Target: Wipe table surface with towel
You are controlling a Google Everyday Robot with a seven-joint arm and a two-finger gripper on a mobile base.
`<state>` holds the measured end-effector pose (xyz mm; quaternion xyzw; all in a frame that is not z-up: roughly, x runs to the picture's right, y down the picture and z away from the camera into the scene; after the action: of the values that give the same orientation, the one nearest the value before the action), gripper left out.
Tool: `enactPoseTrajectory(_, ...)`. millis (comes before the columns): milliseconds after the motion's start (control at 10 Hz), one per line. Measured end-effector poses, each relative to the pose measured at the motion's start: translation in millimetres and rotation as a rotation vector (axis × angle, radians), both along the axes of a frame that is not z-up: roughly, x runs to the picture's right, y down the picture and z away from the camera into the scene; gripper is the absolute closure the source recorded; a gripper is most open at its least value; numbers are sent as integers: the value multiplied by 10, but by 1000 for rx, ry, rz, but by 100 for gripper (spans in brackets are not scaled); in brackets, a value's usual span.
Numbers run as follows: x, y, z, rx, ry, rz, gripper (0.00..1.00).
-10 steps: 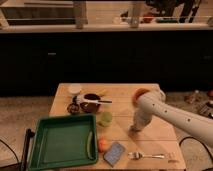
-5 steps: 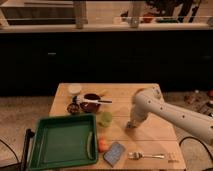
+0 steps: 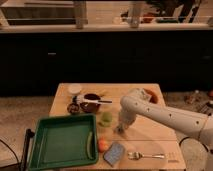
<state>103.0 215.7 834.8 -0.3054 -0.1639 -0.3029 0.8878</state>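
Note:
The wooden table [image 3: 150,130] holds several small items. My white arm reaches in from the right, and its gripper [image 3: 121,128] points down onto the tabletop near the middle, just right of a green cup [image 3: 106,119]. A blue-grey pad, either a folded cloth or a sponge [image 3: 114,153], lies near the front edge below the gripper and apart from it. I cannot make out anything under the gripper itself.
A green tray [image 3: 50,150] fills the front left. An orange fruit [image 3: 102,145] lies next to it. A fork [image 3: 146,156] lies at the front right. A dark bowl [image 3: 91,103], a small bowl [image 3: 74,108] and a white cup [image 3: 75,89] stand at the back left. An orange-red object [image 3: 150,94] sits at the back right.
The arm has swung left and the gripper has slid left across the tabletop, closer to the green cup. The other objects have not moved.

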Motion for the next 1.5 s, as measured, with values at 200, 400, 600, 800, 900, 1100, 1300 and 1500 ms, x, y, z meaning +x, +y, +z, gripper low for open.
enactPoseTrajectory(200,13,184,-62,-28,-22,-39,100)
enactPoseTrajectory(400,174,343,-141,-47,-20,-62,100)
enactPoseTrajectory(600,422,383,-168,-50,9,-54,100)
enactPoseTrajectory(800,686,347,-148,-36,68,-29,100)
enactPoseTrajectory(900,763,279,-113,-25,98,-10,100)
enactPoseTrajectory(1100,868,104,-9,6,143,35,100)
enactPoseTrajectory(1300,912,-123,79,49,175,79,100)
enactPoseTrajectory(1500,859,-256,82,74,174,102,100)
